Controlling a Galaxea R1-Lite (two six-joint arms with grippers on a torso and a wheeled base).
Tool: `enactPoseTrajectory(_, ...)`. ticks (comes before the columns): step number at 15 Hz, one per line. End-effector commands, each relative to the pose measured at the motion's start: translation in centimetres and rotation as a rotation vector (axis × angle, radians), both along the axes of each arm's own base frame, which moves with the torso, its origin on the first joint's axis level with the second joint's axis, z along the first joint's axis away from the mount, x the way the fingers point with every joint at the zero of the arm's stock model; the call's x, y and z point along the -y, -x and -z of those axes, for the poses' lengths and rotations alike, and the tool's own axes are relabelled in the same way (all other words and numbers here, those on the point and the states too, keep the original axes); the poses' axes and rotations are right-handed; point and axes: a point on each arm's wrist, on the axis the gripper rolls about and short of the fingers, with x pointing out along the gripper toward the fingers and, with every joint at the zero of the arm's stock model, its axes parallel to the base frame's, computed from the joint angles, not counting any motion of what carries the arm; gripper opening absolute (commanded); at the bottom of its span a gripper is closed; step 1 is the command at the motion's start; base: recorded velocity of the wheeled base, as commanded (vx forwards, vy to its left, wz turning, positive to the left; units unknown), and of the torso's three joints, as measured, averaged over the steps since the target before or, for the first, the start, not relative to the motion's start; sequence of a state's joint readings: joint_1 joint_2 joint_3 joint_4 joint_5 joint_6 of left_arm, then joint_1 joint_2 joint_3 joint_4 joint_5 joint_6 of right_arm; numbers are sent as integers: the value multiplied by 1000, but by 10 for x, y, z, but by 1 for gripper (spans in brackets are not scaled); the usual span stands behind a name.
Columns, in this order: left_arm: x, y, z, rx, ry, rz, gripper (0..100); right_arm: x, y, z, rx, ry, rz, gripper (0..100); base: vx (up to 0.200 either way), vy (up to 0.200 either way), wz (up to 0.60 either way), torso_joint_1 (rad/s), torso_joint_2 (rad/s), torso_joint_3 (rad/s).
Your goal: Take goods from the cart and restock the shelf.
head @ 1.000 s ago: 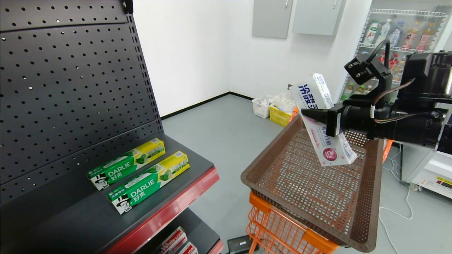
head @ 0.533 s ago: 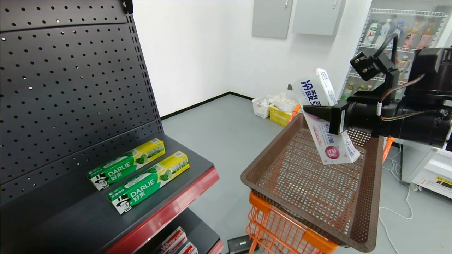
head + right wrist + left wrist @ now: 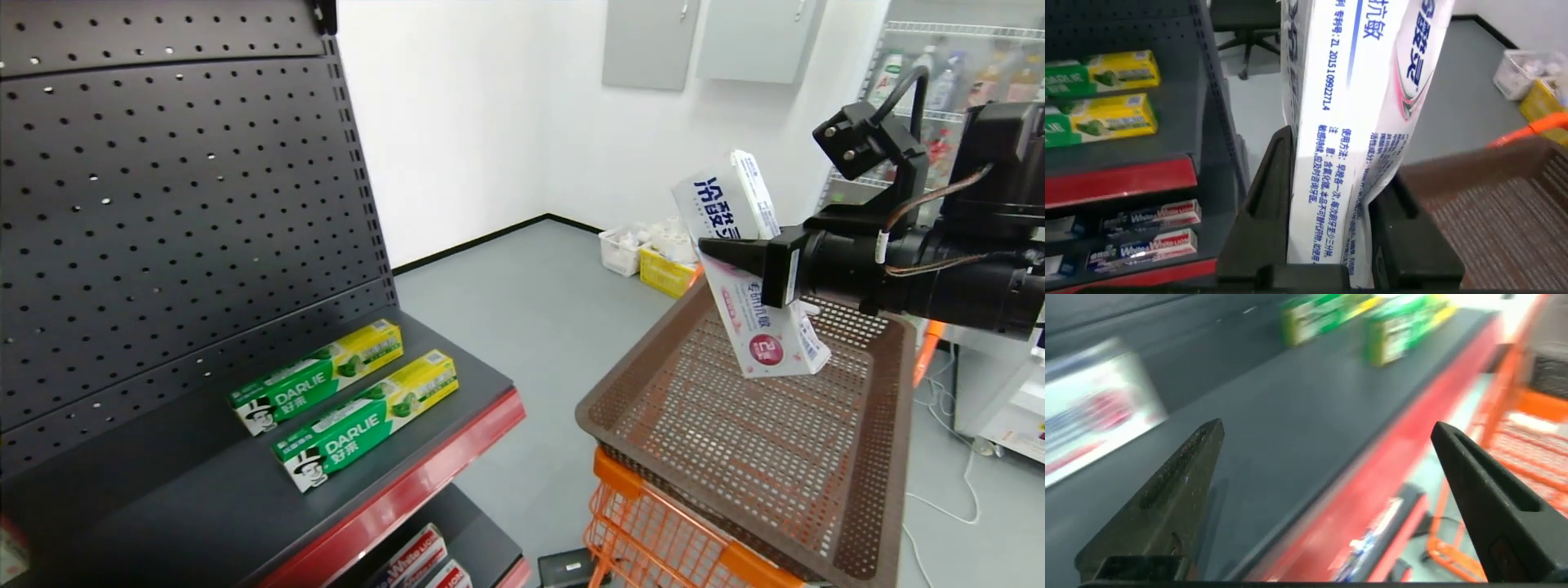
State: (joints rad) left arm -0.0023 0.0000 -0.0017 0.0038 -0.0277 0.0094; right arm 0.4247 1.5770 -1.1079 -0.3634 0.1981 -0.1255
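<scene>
I have the right gripper [image 3: 737,260] fingers grasping the toothpaste box [image 3: 759,331] above the cart [image 3: 645,523]; the left gripper [image 3: 1324,431] fingers are released. Next, I believe, I must carry the box onto the shelf [image 3: 188,490].

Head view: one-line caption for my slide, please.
Right gripper holds a white-and-pink toothpaste box above the brown cart basket, two green boxes lying on the dark shelf.

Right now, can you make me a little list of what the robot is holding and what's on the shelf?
Right gripper: shut on the white toothpaste box, held above the brown basket
Left gripper: open, holding nothing, over the shelf
Shelf: two green toothpaste boxes lying side by side
Brown basket: sits on the orange cart
</scene>
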Motion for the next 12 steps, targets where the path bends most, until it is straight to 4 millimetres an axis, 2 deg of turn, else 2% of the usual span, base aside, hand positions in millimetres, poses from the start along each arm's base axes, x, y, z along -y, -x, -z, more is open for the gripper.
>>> enactPoseTrajectory(1, 0, 0, 0, -1, 0, 1, 100, -1, -1, 3, -11, 5, -3, 0, 0, 0, 600, 2, 7, -2)
enactPoseTrajectory(12, 0, 0, 0, -1, 0, 1, 100, -5, -4, 7, -24, 11, -11, 0, 0, 0, 600, 2, 2, 1)
